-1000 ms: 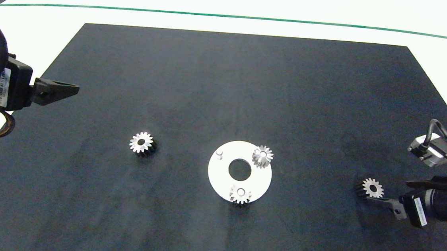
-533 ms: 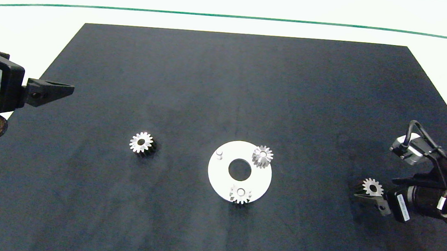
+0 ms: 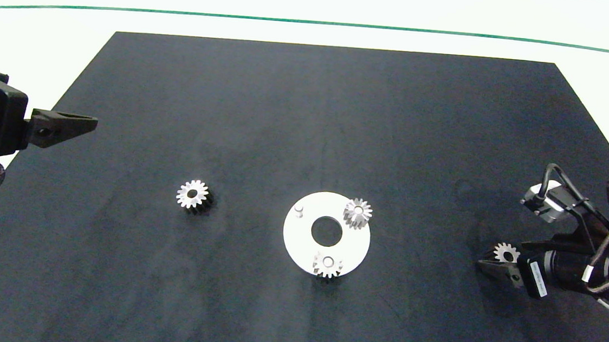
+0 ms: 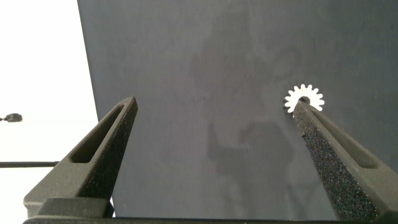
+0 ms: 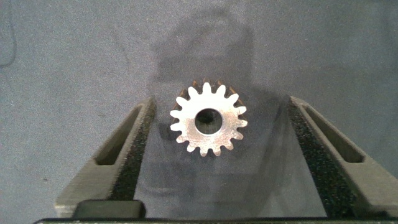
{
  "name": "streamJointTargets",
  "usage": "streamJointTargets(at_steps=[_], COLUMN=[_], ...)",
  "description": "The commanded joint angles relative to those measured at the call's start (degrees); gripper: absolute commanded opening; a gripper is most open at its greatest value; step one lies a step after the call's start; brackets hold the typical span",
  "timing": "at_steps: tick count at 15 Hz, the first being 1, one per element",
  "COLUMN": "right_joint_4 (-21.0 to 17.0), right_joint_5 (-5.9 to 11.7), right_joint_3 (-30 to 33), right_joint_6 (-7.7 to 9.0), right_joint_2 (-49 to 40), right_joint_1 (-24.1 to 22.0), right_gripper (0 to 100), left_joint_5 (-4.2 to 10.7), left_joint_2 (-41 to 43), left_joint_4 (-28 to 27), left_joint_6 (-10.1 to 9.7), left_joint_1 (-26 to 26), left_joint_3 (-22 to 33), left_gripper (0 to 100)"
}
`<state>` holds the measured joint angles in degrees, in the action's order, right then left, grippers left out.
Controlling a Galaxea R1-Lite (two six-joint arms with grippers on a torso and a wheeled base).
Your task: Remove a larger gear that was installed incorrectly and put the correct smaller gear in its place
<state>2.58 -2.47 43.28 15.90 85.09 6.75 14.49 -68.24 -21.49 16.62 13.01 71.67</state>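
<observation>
White disc [image 3: 298, 246] serves as landmark: two gears and one bare peg [image 3: 298, 209] are seen on it. Well right of it, a sharp-toothed smaller gear [image 5: 208, 121] is bracketed, ungrasped, by the right gripper [image 5: 214, 134], jaws spread. Far left of it, the left gripper [image 4: 214, 134] hangs released. Fitting appears outstanding.

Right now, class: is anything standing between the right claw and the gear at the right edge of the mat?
Nothing visible. The right claw is open with the smaller gear already between its fingers, only bare mat around it.
</observation>
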Motion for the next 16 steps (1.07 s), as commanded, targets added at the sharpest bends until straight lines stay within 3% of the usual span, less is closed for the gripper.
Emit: streamJointTargets(at_steps=[1, 16], right_joint_4=[0.05, 1.28], right_joint_5=[-0.07, -0.07], right_joint_3=[0.05, -0.12], right_joint_6=[0.1, -0.16], right_joint_2=[0.25, 1.31], right_joint_1=[0.01, 0.1], right_gripper=[79, 49], left_joint_5=[0.1, 0.1], left_joint_2=[0.3, 1.62], left_joint_4=[-0.13, -0.13], left_joint_6=[0.08, 0.08], left_joint_1=[0.0, 0.0], left_joint_3=[-0.65, -3.03], left_gripper=[100, 100])
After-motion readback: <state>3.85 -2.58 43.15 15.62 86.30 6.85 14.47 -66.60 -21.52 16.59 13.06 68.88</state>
